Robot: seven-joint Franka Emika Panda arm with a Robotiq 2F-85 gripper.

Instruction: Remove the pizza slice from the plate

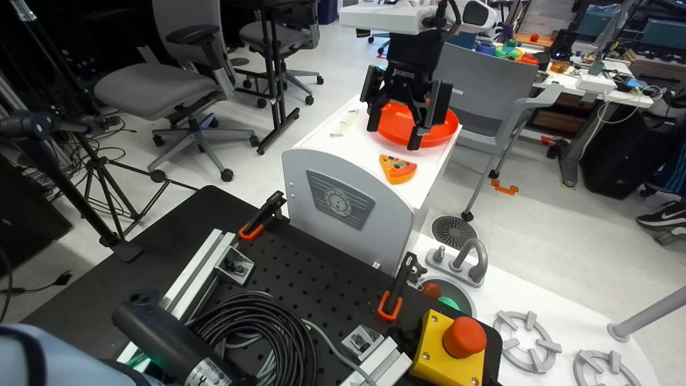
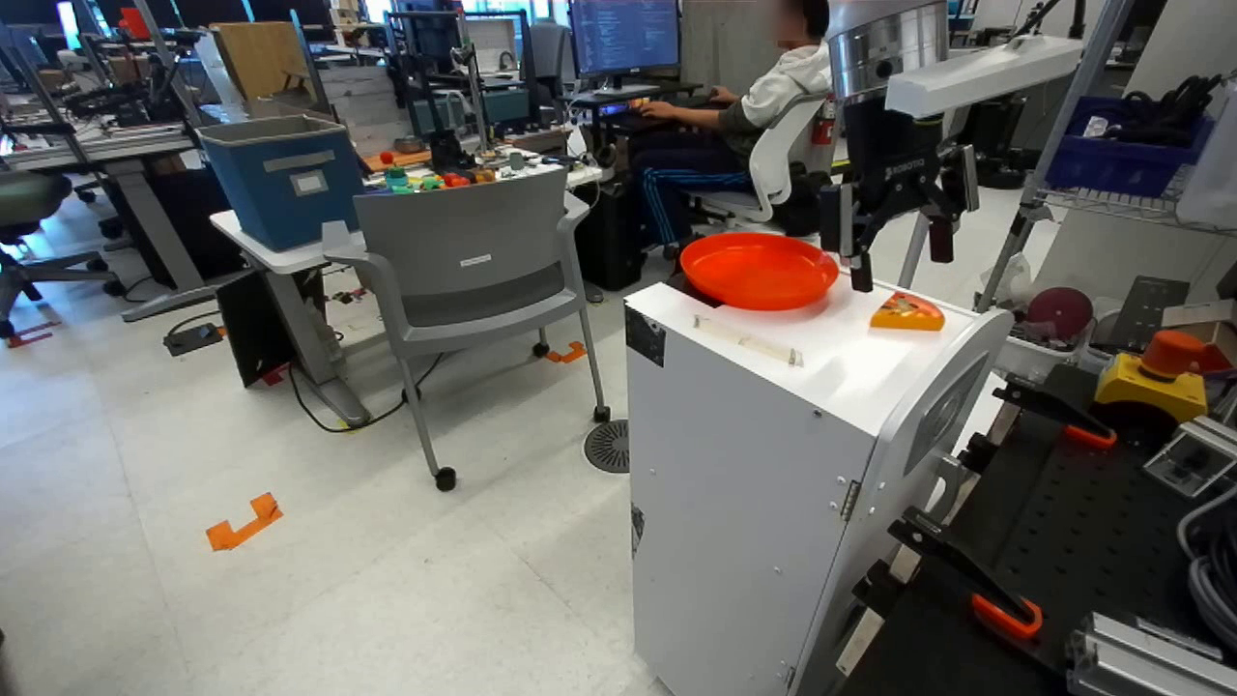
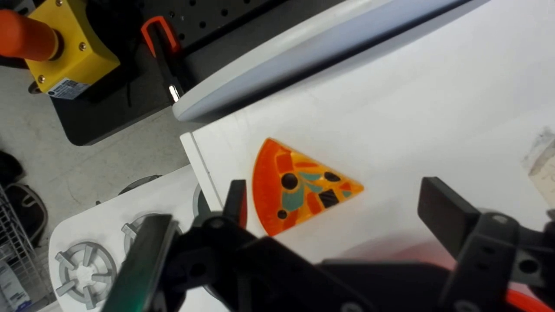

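Note:
The pizza slice (image 1: 398, 169) lies flat on the white cabinet top (image 2: 841, 360), in front of and apart from the plate. It shows whole in the wrist view (image 3: 303, 190), with its tip pointing right. The plate (image 2: 760, 271) is a round orange dish behind it, empty in an exterior view; only a sliver of its rim shows in the wrist view (image 3: 527, 300). My gripper (image 1: 395, 132) is open with nothing between its fingers. It hangs above the cabinet top near the plate, a little back from the slice, and also shows in an exterior view (image 2: 901, 255).
A grey curved panel (image 1: 343, 201) rises at the cabinet's front edge, near the slice. A black perforated board (image 1: 321, 273) with clamps and a yellow box with a red button (image 1: 453, 351) lies beyond. A grey chair (image 2: 474, 261) stands beside the cabinet. A tape strip (image 1: 344, 123) is on the top.

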